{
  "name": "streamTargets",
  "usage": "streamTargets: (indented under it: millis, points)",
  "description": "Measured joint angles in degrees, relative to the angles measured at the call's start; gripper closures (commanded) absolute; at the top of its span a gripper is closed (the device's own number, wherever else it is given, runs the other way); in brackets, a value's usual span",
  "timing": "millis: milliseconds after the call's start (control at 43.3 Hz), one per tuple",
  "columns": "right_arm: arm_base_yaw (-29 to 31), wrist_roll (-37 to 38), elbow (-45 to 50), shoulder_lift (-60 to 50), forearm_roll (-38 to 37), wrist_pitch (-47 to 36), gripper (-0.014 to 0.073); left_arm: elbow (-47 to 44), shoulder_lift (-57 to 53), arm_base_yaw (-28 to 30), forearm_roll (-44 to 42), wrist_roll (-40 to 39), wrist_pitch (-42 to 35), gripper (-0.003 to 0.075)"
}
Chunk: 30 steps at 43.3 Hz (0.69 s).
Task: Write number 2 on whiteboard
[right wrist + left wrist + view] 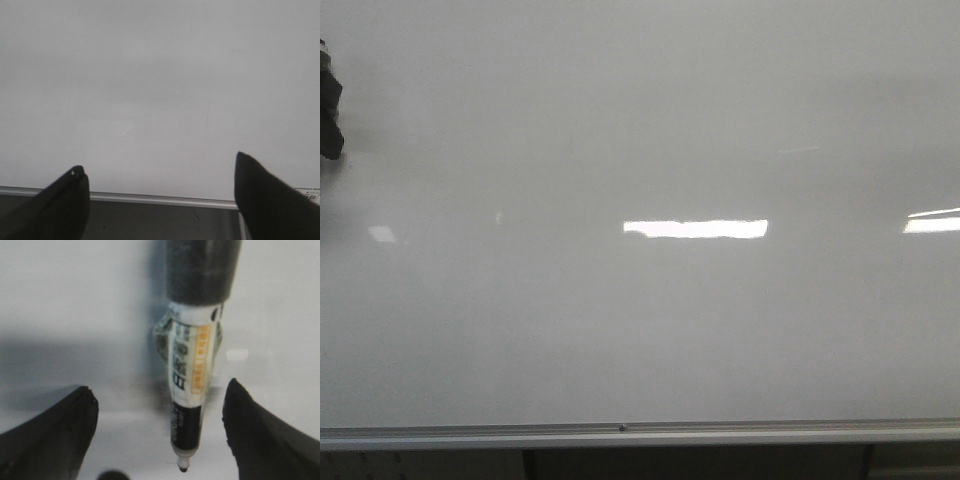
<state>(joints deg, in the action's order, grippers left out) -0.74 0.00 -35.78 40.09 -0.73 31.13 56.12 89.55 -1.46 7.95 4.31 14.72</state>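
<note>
The whiteboard [640,330] is a large glossy white-grey surface that fills the front view, with a silver rail [640,433] along its lower edge. The number 2 is out of view. A dark part of my left arm [328,105] shows at the far left edge. In the left wrist view my left gripper [159,385] is open. A white marker [192,365] with an orange label hangs from a black holder between the fingers, touching neither, and its black tip [183,469] is close to the whiteboard [75,300]. My right gripper [158,161] is open and empty, facing the whiteboard [150,75] just above its rail [160,199].
Bright rectangular light reflections lie on the board at the middle [695,228] and right edge [932,220]. A dark surface [160,222] runs below the rail. A dark round blob [112,475] sits by the left finger.
</note>
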Motion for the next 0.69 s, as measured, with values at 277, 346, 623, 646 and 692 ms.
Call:
streamTargets:
  millis: [277, 346, 623, 646, 692]
  points:
    - [0.00, 0.00, 0.00, 0.00, 0.00, 0.00, -0.0019, 0.00, 0.70, 0.00, 0.10, 0.00, -0.10, 0.0503]
    - [0.00, 0.00, 0.00, 0.00, 0.00, 0.00, -0.0019, 0.00, 0.70, 0.00, 0.10, 0.00, -0.32, 0.0554]
    - [0.00, 0.00, 0.00, 0.00, 0.00, 0.00, -0.0019, 0.00, 0.70, -0.16, 0.10, 0.00, -0.50, 0.0701]
    - [0.00, 0.00, 0.00, 0.00, 0.00, 0.00, -0.0019, 0.00, 0.70, -0.16, 0.10, 0.00, -0.50, 0.0706]
    - [0.00, 0.00, 0.00, 0.00, 0.00, 0.00, -0.0019, 0.00, 0.70, -0.16, 0.10, 0.00, -0.50, 0.0712]
